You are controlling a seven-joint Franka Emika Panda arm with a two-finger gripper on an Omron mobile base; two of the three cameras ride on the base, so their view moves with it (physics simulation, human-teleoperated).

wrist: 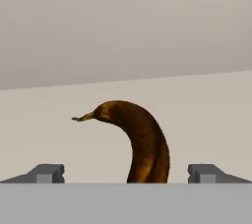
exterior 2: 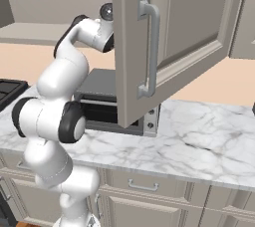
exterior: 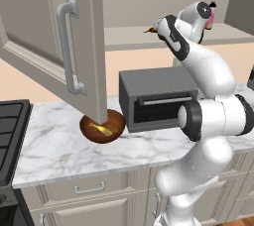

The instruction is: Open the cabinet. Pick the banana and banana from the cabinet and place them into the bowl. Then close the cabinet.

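- Clearly the second pick is the step in hand: the cabinet (exterior: 74,46) stands open, its doors swung out over the counter (exterior: 59,150), and the arm reaches up to the shelf (exterior: 134,35) inside.
- Through the hand view, the dark brown banana (wrist: 142,142) lies on the pale shelf floor, its stem pointing off to the left of that view, its body curving down between the two finger tips.
- Both fingers (wrist: 47,173) of the gripper (wrist: 132,174) stand wide apart, one on each side of the fruit, with nothing held between them.
- Next, I judge, the hand must ease forward until the thick part of the banana sits squarely between the pads, then close, lift clear of the shelf edge and carry it down.
- Below, the bowl (exterior: 115,122) sits on the marble counter just beside the grey box oven (exterior: 154,96), partly hidden behind the lower corner of the open door.
- Already inside the bowl lies the yellow banana (exterior: 101,130), so one of the two is delivered.
- Closing the doors is not yet done.
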